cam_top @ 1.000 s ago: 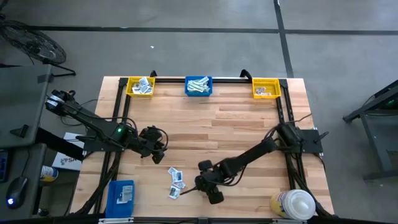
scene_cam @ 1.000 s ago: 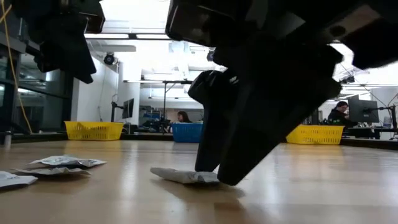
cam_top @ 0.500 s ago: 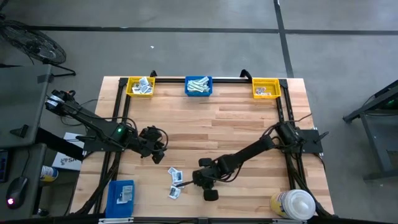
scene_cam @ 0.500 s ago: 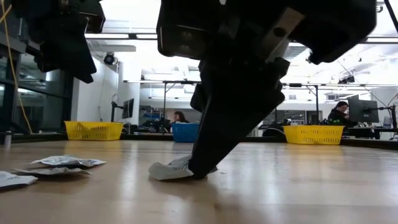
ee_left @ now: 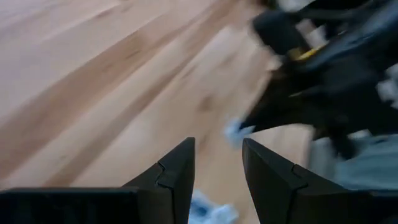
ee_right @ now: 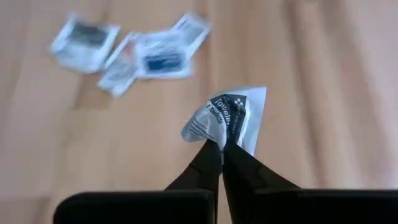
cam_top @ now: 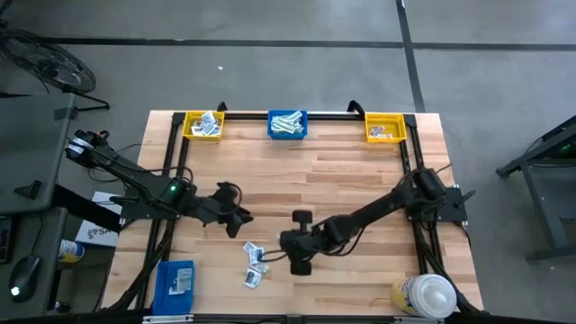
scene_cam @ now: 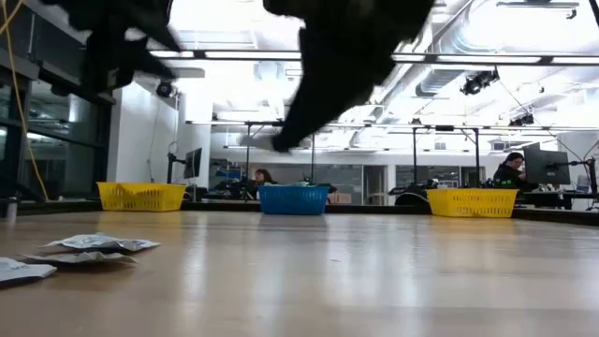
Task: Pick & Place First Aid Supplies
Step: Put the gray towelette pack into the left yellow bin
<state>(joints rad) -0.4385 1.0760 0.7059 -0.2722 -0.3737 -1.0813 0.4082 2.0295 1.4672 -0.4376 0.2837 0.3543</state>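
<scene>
While its 2 fingers are pressed together on a crumpled white packet (ee_right: 228,118) with dark print, the right gripper (ee_right: 221,151) hangs lifted clear of the table (cam_top: 360,171), over the middle of the front half. That packet is pinched by one corner and sticks up past the fingertips, off the wood. Just to the left of this gripper, near the front edge, a small cluster of loose packets (cam_top: 254,265) lies flat on the surface; the low view shows them at the left of the table. The left gripper (ee_left: 217,154) hovers over the left half of the table, just behind that cluster, fingers spread with nothing between them. Along the back edge stand 3 bins: a yellow bin (cam_top: 203,125) at the left, a blue bin (cam_top: 287,124) in the middle and a second yellow bin (cam_top: 384,129) toward the right corner, each with packets inside
</scene>
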